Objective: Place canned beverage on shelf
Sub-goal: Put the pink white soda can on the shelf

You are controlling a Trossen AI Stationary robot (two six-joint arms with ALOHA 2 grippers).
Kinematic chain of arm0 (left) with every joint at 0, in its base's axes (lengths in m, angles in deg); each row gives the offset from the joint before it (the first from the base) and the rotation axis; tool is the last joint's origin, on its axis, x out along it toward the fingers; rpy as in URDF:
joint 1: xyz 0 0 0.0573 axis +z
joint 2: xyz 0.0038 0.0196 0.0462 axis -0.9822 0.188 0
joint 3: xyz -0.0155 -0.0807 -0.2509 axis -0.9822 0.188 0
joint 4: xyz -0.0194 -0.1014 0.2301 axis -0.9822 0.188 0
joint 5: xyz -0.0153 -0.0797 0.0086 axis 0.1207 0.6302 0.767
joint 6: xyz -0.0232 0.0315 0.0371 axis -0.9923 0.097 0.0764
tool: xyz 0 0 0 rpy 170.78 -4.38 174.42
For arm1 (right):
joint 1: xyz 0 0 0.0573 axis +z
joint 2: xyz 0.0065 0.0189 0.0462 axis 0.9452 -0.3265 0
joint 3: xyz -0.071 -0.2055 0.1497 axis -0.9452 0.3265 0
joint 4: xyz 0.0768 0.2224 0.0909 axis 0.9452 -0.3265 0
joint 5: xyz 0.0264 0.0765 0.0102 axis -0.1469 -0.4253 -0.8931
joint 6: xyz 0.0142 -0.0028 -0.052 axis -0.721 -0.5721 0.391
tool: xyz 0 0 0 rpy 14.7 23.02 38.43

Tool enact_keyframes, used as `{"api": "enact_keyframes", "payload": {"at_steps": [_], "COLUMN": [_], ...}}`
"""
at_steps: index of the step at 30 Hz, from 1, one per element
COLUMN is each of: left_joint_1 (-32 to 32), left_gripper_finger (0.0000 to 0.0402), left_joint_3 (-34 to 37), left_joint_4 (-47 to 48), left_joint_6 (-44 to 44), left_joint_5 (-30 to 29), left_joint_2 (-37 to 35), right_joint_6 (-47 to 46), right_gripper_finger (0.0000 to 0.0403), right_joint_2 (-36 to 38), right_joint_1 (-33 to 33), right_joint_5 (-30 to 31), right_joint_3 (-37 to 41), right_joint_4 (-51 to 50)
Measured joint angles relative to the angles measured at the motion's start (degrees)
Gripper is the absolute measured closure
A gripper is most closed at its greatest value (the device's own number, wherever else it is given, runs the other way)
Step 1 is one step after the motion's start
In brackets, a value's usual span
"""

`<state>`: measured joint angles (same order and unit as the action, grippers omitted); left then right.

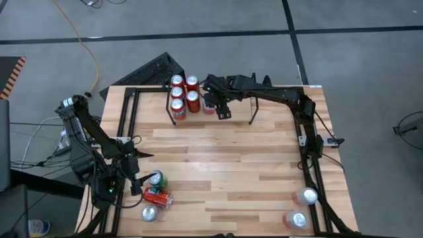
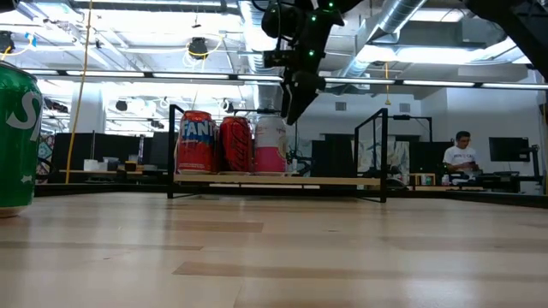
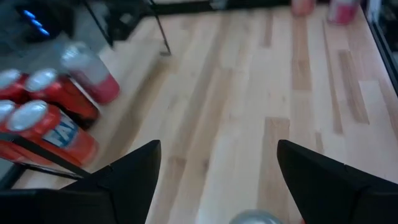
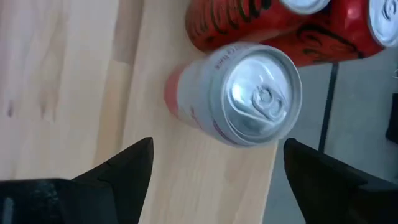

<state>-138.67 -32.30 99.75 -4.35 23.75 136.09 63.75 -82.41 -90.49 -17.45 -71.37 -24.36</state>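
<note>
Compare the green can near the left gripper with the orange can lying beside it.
The green can stands upright, its silver top facing up; the orange can lies on its side. The green one sits closer to the open left gripper. Both rest on the wooden table, off the shelf.

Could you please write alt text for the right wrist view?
A pink-and-silver beverage can stands upright on the pale wooden shelf board, beside red cans. The open right gripper hovers above it, not touching.
</note>
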Motion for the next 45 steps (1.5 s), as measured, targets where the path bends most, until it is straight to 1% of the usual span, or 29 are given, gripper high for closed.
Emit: {"api": "enact_keyframes", "payload": {"at_steps": [3, 4, 6, 8, 10, 11, 13, 15, 16, 18, 21, 24, 26, 28, 32, 38, 42, 45], "left_joint_1": [0.58, 1.39, 4.09, 8.05, 13.46, 16.68, 23.89, 31.66, 35.43, 42.67, 52.98, 61.96, 66.8, 70.69, 74.61, 76.62, 78.24, 79.15], "left_gripper_finger": [0.0095, 0.0095, 0.0095, 0.0095, 0.0095, 0.0095, 0.0095, 0.0095, 0.0095, 0.0095, 0.0095, 0.0095, 0.0095, 0.0095, 0.0095, 0.0095, 0.0095, 0.0095], "left_joint_3": [0.33, 0.33, 0.15, -0.64, -1.88, -2.57, -3.67, -3.91, -3.91, -3.67, -3.65, -3.56, -3.62, -4.98, -8.38, -13.97, -16.17, -16.91], "left_joint_4": [-0.66, -0.99, -1.17, -1.39, -3.18, -5.21, -11.92, -21.66, -27.01, -36.22, -44.33, -49.99, -53.21, -54.41, -54.01, -51.77, -51.9, -50.83], "left_joint_6": [-1.88, -2.14, -1.33, 2.28, 8.76, 13.65, 25.82, 39.23, 45.22, 54.05, 59.76, 60.41, 60.15, 59.68, 62.07, 66.04, 65.21, 63.6], "left_joint_5": [-7.56, -8.92, -9.11, -7.7, -6.02, -4.8, -0.35, 6.63, 11.03, 19.99, 30.96, 40.18, 46.14, 50.1, 49.7, 43.89, 41.06, 37.84], "left_joint_2": [0.22, 0.24, 0.17, 0.11, -0.04, -0.07, -0.07, -0.07, -0.06, 0.22, 1.57, 4.26, 6.77, 9.93, 16.76, 26.11, 30.84, 33.62], "right_joint_6": [-2.74, -3.93, -6.18, -8.33, -10.87, -12.35, -15.23, -18.16, -19.89, -22.8, -28.26, -34.19, -37.93, -40.73, -45.16, -47.11, -47.21, -47.15], "right_gripper_finger": [0.007, 0.007, 0.007, 0.007, 0.007, 0.007, 0.007, 0.007, 0.007, 0.007, 0.007, 0.007, 0.007, 0.007, 0.007, 0.007, 0.007, 0.007], "right_joint_2": [0.02, 0.27, 0.94, 1.68, 2.59, 2.77, 3.29, 4.13, 5.08, 9.8, 14.24, 18.34, 21.15, 23.31, 26.3, 28.39, 27.92, 27.25], "right_joint_1": [0.45, 0.61, 1.23, 2.48, 3.71, 4.52, 6.04, 7.53, 8.5, 9.93, 12.55, 14.27, 15.34, 16.1, 18.14, 21.89, 23.88, 24.88], "right_joint_5": [-0.07, -0.19, -0.4, -0.44, -0.49, -0.47, -0.43, -0.15, 0.32, 0.48, 1.4, 2.4, 3.04, 3.09, 3.07, 3.11, 3.22, 3.21], "right_joint_3": [-0.06, -0.55, -2.28, -5.79, -9.68, -11.77, -16.61, -21.21, -21.89, -19.63, -18.91, -18.82, -18.82, -18.86, -18.83, -18.84, -18.82, -18.82], "right_joint_4": [-0.46, -2.12, -6.45, -10.13, -15.42, -17.84, -21.32, -25.91, -26.53, -26.67, -29.57, -31.0, -30.95, -30.89, -31.17, -31.5, -31.54, -31.52]}}
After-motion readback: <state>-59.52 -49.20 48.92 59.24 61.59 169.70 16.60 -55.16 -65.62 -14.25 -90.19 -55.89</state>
